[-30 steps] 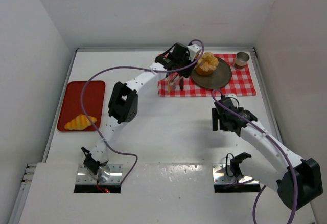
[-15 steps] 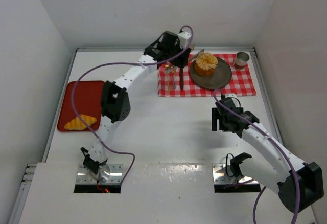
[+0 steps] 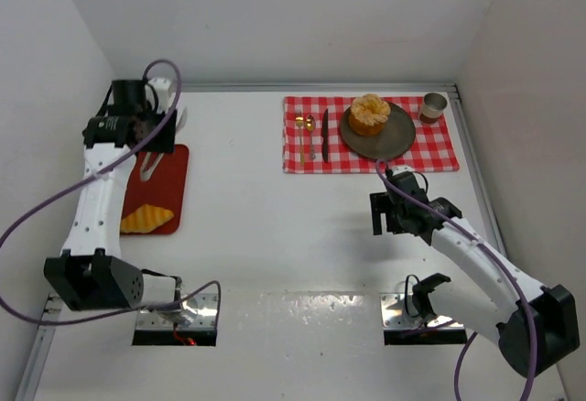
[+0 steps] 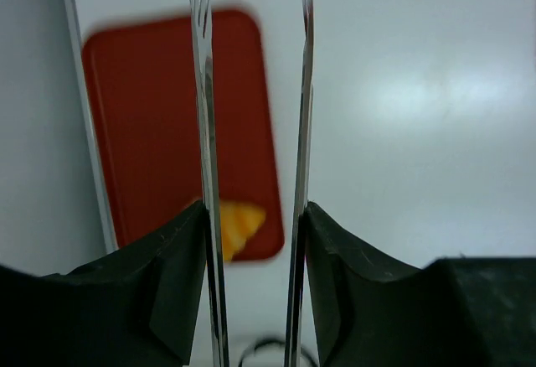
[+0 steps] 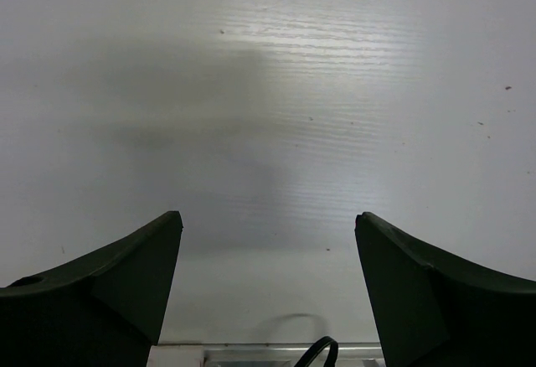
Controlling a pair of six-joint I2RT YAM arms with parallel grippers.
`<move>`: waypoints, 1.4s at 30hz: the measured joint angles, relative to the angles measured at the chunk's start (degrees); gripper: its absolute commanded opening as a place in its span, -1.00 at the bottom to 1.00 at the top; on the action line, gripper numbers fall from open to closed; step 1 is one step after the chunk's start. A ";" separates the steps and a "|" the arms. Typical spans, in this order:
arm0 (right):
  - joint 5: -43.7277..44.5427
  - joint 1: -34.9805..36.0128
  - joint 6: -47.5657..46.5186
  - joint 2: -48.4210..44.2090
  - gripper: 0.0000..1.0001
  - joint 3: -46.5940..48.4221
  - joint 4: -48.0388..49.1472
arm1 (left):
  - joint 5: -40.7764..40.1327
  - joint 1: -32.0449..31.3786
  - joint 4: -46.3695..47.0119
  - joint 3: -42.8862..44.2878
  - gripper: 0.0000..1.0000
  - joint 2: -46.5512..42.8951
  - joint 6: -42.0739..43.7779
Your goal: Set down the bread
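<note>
Tongs (image 4: 203,132) are clenched in the left end effector (image 4: 255,212); the right end effector (image 5: 268,233) is released. The croissant (image 3: 146,219), at the tray's (image 3: 174,181) 6 o'clock, is judged light and flaky, best pinched mid-body.

Seen from the centre of the table (image 3: 247,190), the surface is bare from 5 round to 7 o'clock. At 1 o'clock the checked cloth (image 3: 439,156) is crowded with plate (image 3: 401,141), bun (image 3: 369,113), cup (image 3: 433,106) and knife (image 3: 324,134). The right arm (image 3: 467,254) blocks 4 o'clock. At 9 o'clock the left arm (image 3: 94,201) overhangs the tray (image 3: 176,174). Its tongs (image 4: 205,132) hang over the tray's far end, and the croissant (image 3: 146,219) lies at the near end.
</note>
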 measured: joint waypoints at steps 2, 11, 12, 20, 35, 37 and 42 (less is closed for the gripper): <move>-1.22 0.50 -0.63 1.03 0.65 0.22 0.09 | -1.57 3.43 -4.31 -5.49 0.04 -3.65 0.92; -3.67 5.73 -2.47 3.63 0.65 5.46 -0.33 | -2.60 21.94 -13.22 -18.49 0.01 -9.68 6.49; -3.56 6.51 -2.51 3.63 0.65 5.62 -0.35 | -2.54 23.34 -13.25 -18.99 0.01 -10.05 7.41; -1.42 10.10 -2.01 2.12 0.65 5.57 -1.07 | 1.51 29.83 -13.79 -25.16 -0.02 -8.85 13.97; 2.32 14.03 0.76 2.86 0.65 5.53 -1.84 | 8.63 35.78 -17.18 -20.94 0.01 -4.92 20.00; 2.69 14.16 0.76 3.10 0.65 5.53 -2.12 | 9.44 35.89 -17.97 -18.38 0.04 -4.92 20.20; 3.17 14.19 0.76 3.52 0.65 5.53 -2.23 | 9.86 35.93 -19.47 -17.55 0.10 -4.96 20.46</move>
